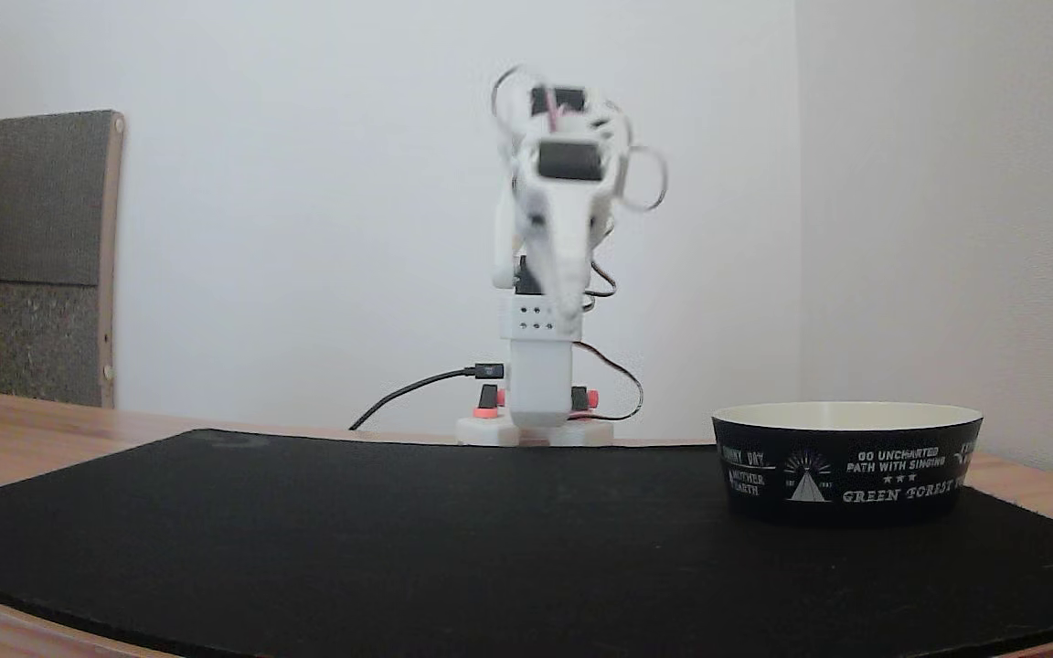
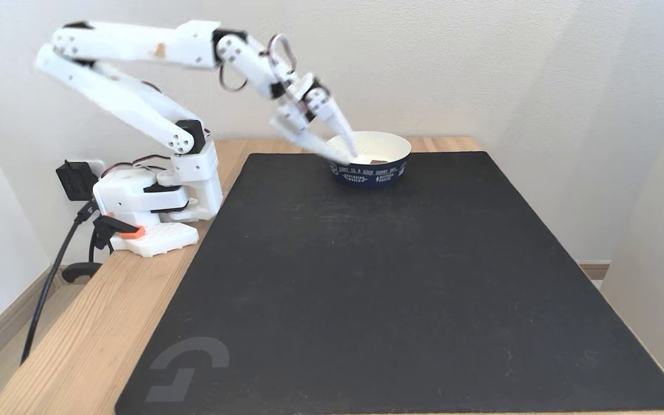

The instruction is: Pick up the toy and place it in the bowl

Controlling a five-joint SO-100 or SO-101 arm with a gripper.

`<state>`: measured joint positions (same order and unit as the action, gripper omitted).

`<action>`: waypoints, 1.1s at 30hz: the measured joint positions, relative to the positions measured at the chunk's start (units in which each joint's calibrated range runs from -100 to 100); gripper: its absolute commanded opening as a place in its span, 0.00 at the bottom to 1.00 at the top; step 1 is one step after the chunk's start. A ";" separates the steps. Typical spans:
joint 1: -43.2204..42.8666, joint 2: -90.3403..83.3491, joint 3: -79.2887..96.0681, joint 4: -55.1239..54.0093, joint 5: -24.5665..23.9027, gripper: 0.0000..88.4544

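In one fixed view the black bowl with white print stands at the far edge of the black mat, and a small dark red piece, the toy, lies on its cream inside. My gripper hangs over the bowl's left rim, blurred, with its two fingers slightly apart and nothing between them. In the other fixed view the bowl sits at the right with its inside hidden. There the arm stands in the middle and the gripper points down, blurred.
The black mat covers most of the wooden table. The arm's white base with its cables sits at the table's left edge. A white wall runs close behind the bowl, and a grey panel leans at the far left.
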<state>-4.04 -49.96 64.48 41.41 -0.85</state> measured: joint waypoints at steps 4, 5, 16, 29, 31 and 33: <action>-0.75 -15.74 15.21 -0.17 0.00 0.05; -1.50 -17.99 16.91 -0.17 0.21 0.05; -3.41 -47.13 34.20 8.19 0.21 0.05; 0.25 -48.96 34.29 11.48 0.26 0.04; 0.08 -48.96 34.29 11.48 0.26 0.04; -0.25 -48.96 34.29 11.48 0.26 0.04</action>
<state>-4.29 -98.92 98.77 52.89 -0.59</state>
